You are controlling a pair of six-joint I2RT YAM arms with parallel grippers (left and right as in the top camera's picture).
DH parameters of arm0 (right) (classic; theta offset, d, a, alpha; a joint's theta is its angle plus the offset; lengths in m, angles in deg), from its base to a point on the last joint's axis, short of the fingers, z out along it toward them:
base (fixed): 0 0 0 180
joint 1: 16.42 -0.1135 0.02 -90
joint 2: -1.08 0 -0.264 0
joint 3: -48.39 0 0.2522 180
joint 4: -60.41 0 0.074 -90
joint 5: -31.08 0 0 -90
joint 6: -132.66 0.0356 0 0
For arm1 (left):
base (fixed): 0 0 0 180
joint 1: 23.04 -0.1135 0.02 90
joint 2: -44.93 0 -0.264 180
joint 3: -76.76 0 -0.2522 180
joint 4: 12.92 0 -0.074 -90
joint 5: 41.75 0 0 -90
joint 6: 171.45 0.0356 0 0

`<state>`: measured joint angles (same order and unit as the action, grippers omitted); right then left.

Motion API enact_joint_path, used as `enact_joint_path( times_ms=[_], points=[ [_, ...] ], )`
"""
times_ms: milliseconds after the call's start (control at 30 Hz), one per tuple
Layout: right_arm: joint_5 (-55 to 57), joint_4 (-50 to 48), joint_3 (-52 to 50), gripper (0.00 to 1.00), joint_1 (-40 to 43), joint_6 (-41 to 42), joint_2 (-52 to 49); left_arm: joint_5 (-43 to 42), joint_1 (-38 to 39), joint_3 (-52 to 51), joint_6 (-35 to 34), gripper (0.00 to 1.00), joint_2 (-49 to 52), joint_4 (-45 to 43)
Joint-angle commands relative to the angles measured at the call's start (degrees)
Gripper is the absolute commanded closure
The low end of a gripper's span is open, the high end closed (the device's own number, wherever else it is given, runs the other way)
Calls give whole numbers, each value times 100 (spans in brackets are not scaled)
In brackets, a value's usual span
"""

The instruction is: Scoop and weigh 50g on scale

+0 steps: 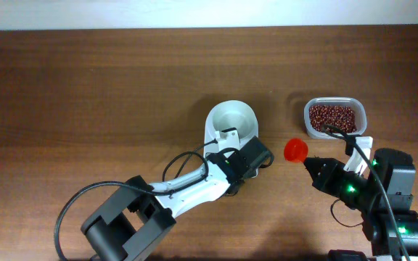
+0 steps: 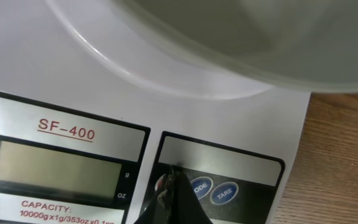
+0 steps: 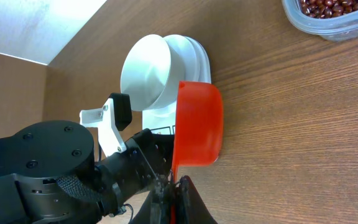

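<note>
The white scale (image 1: pixel 210 135) carries a round white bowl (image 1: pixel 232 118) with nothing in it. My left gripper (image 1: pixel 256 154) is shut and points down onto the scale's front panel. In the left wrist view its tips (image 2: pixel 174 177) rest on the button strip just left of the blue MODE button (image 2: pixel 200 185) and TARE button (image 2: pixel 224 193). The grey display (image 2: pixel 55 165) is blank. My right gripper (image 1: pixel 309 161) is shut on the handle of a red scoop (image 1: pixel 295 150), which hangs right of the scale. The scoop (image 3: pixel 197 124) shows no contents. The scale (image 3: pixel 194 50) stands left of it.
A clear plastic tub (image 1: pixel 334 117) of red beans stands at the right, behind the right arm; its corner shows in the right wrist view as tub (image 3: pixel 334 15). The left arm (image 1: pixel 187 188) stretches in from the lower left. Brown wooden table (image 1: pixel 85 94) lies all round.
</note>
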<state>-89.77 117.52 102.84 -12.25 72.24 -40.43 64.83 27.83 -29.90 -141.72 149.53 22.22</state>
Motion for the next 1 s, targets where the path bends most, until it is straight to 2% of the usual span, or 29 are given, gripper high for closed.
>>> enact_joint_path(
  times_ms=[0, 967],
  points=[
    [50, 35, -13, 96, 42, -15, 28, 107, -39, -28, -55, 100, 96, 81],
    [-59, 232, -13, 96, 42, -15, 28, 275, -68, -28, -50, 100, 94, -85]
  ],
)
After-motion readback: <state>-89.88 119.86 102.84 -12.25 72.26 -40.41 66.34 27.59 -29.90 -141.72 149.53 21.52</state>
